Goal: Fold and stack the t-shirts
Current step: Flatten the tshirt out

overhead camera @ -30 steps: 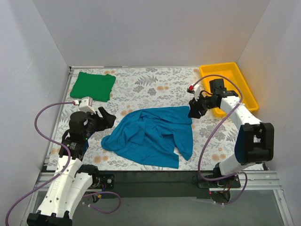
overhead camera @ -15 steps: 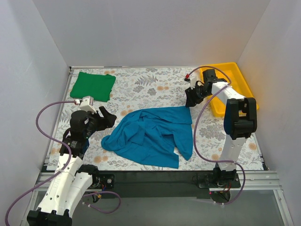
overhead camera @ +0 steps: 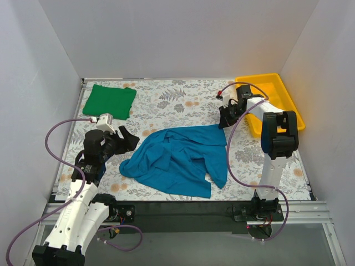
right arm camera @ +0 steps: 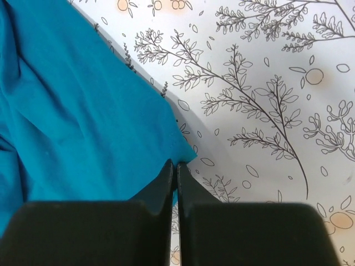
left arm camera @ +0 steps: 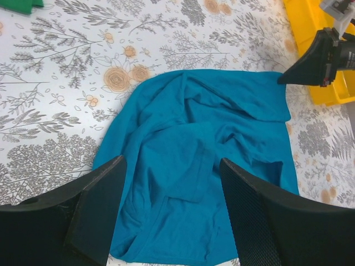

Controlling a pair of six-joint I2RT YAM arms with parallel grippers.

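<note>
1. The right gripper (right arm camera: pixel 176 164) is clenched, its two black fingers pressed flat against each other. The tips sit on the far right corner of the teal-blue t-shirt (overhead camera: pixel 180 158). I cannot tell whether any cloth is caught between them.
2. The left gripper (left arm camera: pixel 172 163) is released, jaws spread wide. It hangs over the left edge of the teal-blue t-shirt and grasps nothing.
3. The teal-blue t-shirt itself lies unfolded and rumpled, with creases and overlapping flaps across its middle. It rests on the flower-patterned table (overhead camera: pixel 166 102).
4. The bright green t-shirt (overhead camera: pixel 109 101) lies folded into a flat rectangle, well apart from the teal-blue t-shirt, beyond its far left side.
5. The yellow tray (overhead camera: pixel 258 78) stands beyond the far right corner of the teal-blue t-shirt, past the right gripper.
</note>
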